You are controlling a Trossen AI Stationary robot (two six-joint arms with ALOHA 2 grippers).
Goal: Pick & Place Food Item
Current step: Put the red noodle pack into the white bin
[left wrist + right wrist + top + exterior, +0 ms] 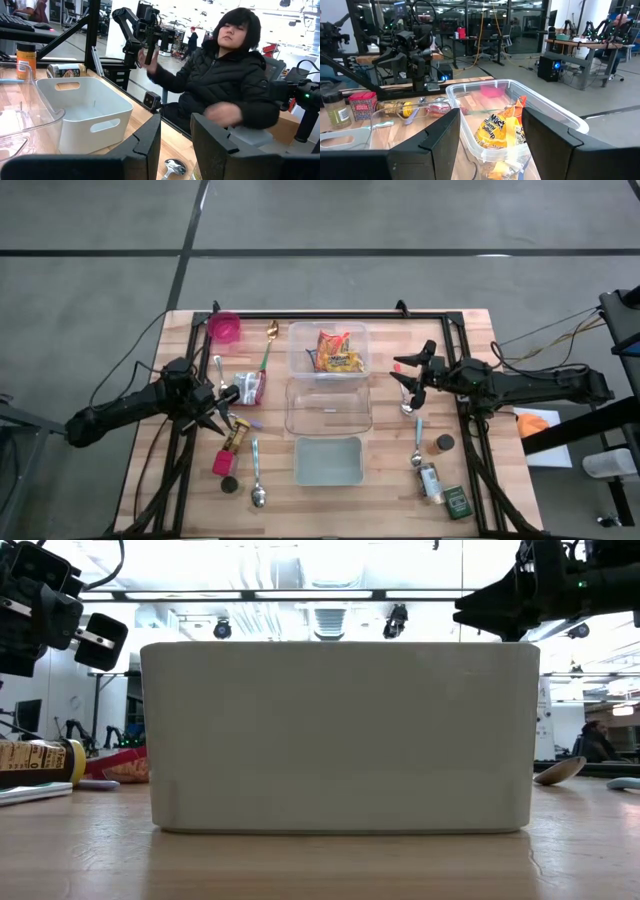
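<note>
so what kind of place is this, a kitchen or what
Most likely a robotics lab or workshop, not a kitchen. The wooden table sits on a bare concrete floor, other robot arms stand on benches behind, and a person sits beside the rig among desks and cables.

Two black jointed arms, left claw (228,408), right claw (406,387), dark flat fingers

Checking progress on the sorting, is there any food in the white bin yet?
No, the white bin shows a bare floor from above; the yellow snack bag sits in a clear container.

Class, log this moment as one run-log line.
left gripper: open, empty, over the table | right gripper: open, empty | snack bag: in clear bin
</note>
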